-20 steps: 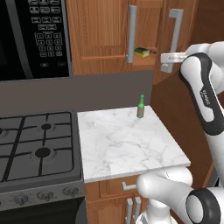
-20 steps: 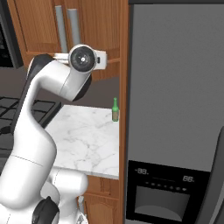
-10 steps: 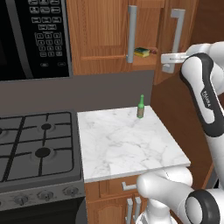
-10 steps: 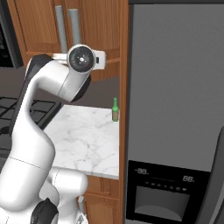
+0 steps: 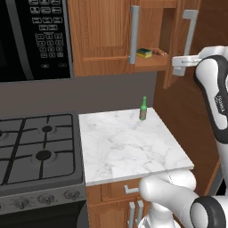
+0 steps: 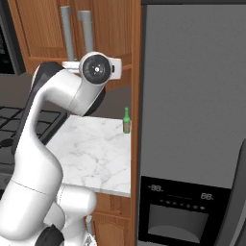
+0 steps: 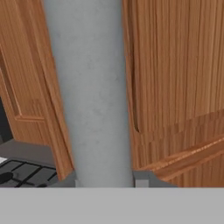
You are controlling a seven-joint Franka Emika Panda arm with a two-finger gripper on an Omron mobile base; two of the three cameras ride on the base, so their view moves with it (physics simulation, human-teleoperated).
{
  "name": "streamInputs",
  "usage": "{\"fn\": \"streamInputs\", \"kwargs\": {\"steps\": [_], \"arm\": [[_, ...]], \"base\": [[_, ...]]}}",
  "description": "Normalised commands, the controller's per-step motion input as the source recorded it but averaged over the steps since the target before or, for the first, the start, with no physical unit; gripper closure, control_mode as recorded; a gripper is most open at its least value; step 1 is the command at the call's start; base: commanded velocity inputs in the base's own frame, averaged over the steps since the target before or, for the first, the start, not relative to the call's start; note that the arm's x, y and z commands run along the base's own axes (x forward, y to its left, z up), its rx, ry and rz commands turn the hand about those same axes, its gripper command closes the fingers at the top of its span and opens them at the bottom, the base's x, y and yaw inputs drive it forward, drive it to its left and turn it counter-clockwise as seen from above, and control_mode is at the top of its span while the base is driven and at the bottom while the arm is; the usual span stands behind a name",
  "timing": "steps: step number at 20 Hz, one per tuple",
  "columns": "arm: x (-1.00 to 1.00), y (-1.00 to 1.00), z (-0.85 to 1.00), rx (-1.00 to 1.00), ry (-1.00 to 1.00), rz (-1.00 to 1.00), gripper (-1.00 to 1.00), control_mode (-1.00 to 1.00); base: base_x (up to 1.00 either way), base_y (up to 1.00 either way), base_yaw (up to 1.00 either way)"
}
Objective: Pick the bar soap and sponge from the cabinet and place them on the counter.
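The pincer (image 5: 177,65) is clamped on the grey bar handle (image 5: 187,35) of the cabinet's (image 5: 100,40) right door, which stands ajar. Inside, the sponge (image 5: 144,53) lies on the shelf above the marble counter (image 5: 129,147).

Legible text: none | microwave (image 5: 33,38) keypad: rows of white marks, too small to read | robot arm (image 5: 220,102) forearm: pale lettering, blurred, unreadable | refrigerator (image 6: 192,96) lower panel: two pale digit-like readouts, unreadable
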Motion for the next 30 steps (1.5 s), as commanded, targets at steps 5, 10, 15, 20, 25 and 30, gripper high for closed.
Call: {"fn": "streamInputs", "kwargs": {"steps": [5,10,15,20,25,30], "arm": [[-0.08,0.00,0.00,0.00,0.00,0.00,-1.00,-1.00],[-0.17,-0.16,0.00,0.00,0.00,0.00,-1.00,-1.00],[-0.11,-0.09,0.00,0.00,0.00,0.00,-1.00,-1.00],[-0.07,0.01,0.00,0.00,0.00,0.00,-1.00,-1.00],[-0.52,0.00,0.02,0.00,-0.01,0.00,-1.00,-1.00],[-0.79,0.00,0.03,-0.01,-0.06,0.00,-1.00,-1.00]], "base": [[0.00,0.00,0.00],[0.00,0.00,0.00],[0.00,0.00,0.00],[0.00,0.00,0.00],[0.00,0.00,0.00],[0.00,0.00,0.00]]}}
